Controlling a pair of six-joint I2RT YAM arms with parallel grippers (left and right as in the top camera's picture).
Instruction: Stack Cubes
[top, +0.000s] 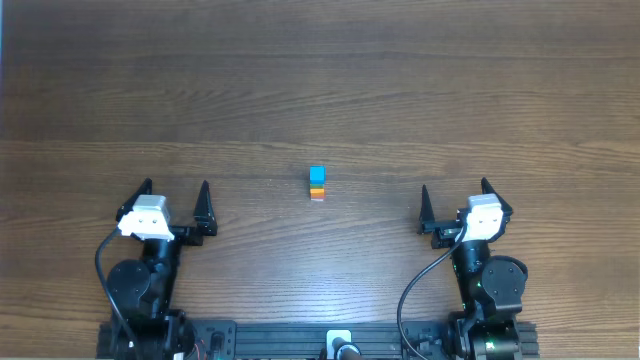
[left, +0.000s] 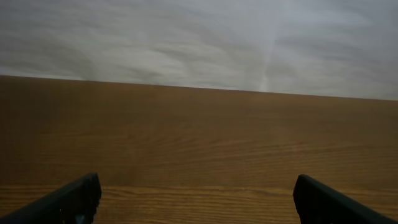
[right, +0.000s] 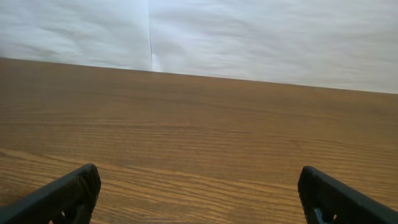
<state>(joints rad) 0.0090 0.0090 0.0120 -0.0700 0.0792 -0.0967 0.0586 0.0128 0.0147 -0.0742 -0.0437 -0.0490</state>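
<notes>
**At Table Centre: Cube Stack Standing, Both Arms Clear**

At the middle of the table (top: 320, 80), the cube stack (top: 317, 186) is standing between the two arms and well apart from both. The blue cube (top: 317, 175) is sitting on top of the orange cube (top: 317, 189). A reddish sliver is showing beneath; whether it is a third cube cannot be told.

The left gripper (top: 176, 186) and right gripper (top: 454, 187) are resting near their bases, each with fingers spread wide and carrying nothing.

Procedure, as judged: the stacking is looking complete, so the step in hand is standing clear. If an arm is approaching again, it should be descending from above with its fingers wide and squared to the cube faces, avoiding any sideways contact.

Orientation: the stack's long axis is running vertically, rising from the table. Its side faces are appearing to lie parallel to the wood grain.
</notes>
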